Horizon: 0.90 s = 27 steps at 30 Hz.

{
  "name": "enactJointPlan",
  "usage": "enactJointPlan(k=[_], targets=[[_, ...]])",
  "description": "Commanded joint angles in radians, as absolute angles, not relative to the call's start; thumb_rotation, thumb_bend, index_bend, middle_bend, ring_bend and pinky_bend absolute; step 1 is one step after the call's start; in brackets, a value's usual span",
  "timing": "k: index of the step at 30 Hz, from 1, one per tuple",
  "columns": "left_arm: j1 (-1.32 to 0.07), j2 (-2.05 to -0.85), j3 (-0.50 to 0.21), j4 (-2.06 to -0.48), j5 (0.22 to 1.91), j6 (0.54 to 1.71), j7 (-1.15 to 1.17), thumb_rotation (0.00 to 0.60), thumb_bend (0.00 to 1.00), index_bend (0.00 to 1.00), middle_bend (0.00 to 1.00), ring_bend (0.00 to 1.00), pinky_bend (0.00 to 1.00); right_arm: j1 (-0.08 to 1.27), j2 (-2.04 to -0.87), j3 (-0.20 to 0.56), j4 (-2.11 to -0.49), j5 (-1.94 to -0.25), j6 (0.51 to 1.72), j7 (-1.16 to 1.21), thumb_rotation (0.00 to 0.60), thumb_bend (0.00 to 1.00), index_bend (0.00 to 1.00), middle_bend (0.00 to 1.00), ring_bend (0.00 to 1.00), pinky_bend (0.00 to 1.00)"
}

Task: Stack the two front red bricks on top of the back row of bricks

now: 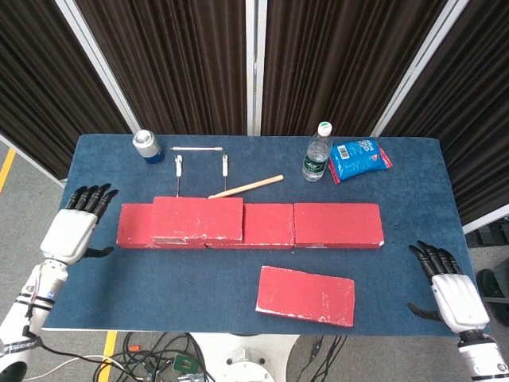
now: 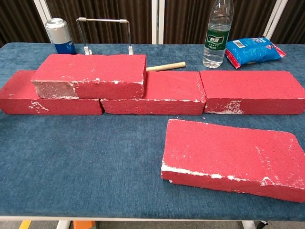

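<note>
Three red bricks form the back row (image 1: 314, 225) (image 2: 248, 90) across the middle of the blue table (image 1: 238, 286). One red brick (image 1: 197, 218) (image 2: 90, 75) lies stacked on the row's left part. Another red brick (image 1: 306, 295) (image 2: 233, 159) lies flat in front, right of centre, slightly skewed. My left hand (image 1: 73, 231) hovers off the table's left edge, fingers spread, holding nothing. My right hand (image 1: 452, 291) is at the front right corner, fingers apart and empty. Neither hand shows in the chest view.
Along the back stand a blue can (image 1: 147, 146) (image 2: 59, 35), a wire-frame stand (image 1: 201, 157) (image 2: 106, 34), a wooden stick (image 1: 246, 185) (image 2: 166, 66), a water bottle (image 1: 317, 152) (image 2: 218, 32) and a blue snack bag (image 1: 359, 157) (image 2: 252, 49).
</note>
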State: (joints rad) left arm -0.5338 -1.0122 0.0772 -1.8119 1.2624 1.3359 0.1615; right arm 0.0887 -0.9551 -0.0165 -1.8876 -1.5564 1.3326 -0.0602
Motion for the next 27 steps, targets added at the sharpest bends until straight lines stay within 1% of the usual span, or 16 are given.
enactJointPlan(k=[1,4,7,12,16,22,27], targets=[[-0.433,-1.041,0.097,-1.691,1.326,1.396,0.014,0.6,0.0,0.01,0.0,0.0,0.0,0.117,-0.987,-0.039,-1.947,-1.571,1.272,-0.137,0.6,0.03,0.0,0.0,0.0,0.0],[-0.4,-1.042,0.099,-1.648,1.354,1.406,-0.051,0.6,0.0,0.01,0.0,0.0,0.0,0.138,-1.008,-0.049,-1.983,-1.562,1.224,-0.179,0.6,0.0,0.0,0.0,0.0,0.0],[-0.364,-1.053,0.098,-1.606,1.378,1.428,-0.106,0.6,0.0,0.01,0.0,0.0,0.0,0.155,-1.024,-0.051,-2.024,-1.55,1.192,-0.211,0.6,0.0,0.0,0.0,0.0,0.0],[-0.324,-1.066,0.096,-1.563,1.389,1.422,-0.17,0.6,0.0,0.01,0.0,0.0,0.0,0.181,-1.058,-0.062,-2.087,-1.543,1.142,-0.268,0.6,0.0,0.0,0.0,0.0,0.0],[-0.301,-1.07,0.087,-1.537,1.4,1.42,-0.204,0.6,0.0,0.01,0.0,0.0,0.0,0.187,-1.141,-0.058,-2.1,-1.503,1.133,-0.347,0.6,0.0,0.0,0.0,0.0,0.0],[-0.279,-1.07,0.075,-1.512,1.41,1.403,-0.234,0.6,0.0,0.01,0.0,0.0,0.0,0.193,-1.275,-0.055,-2.075,-1.433,1.126,-0.456,0.6,0.0,0.0,0.0,0.0,0.0],[-0.265,-1.074,0.066,-1.497,1.412,1.386,-0.25,0.6,0.0,0.01,0.0,0.0,0.0,0.2,-1.347,-0.05,-2.047,-1.398,1.132,-0.506,0.6,0.0,0.0,0.0,0.0,0.0]])
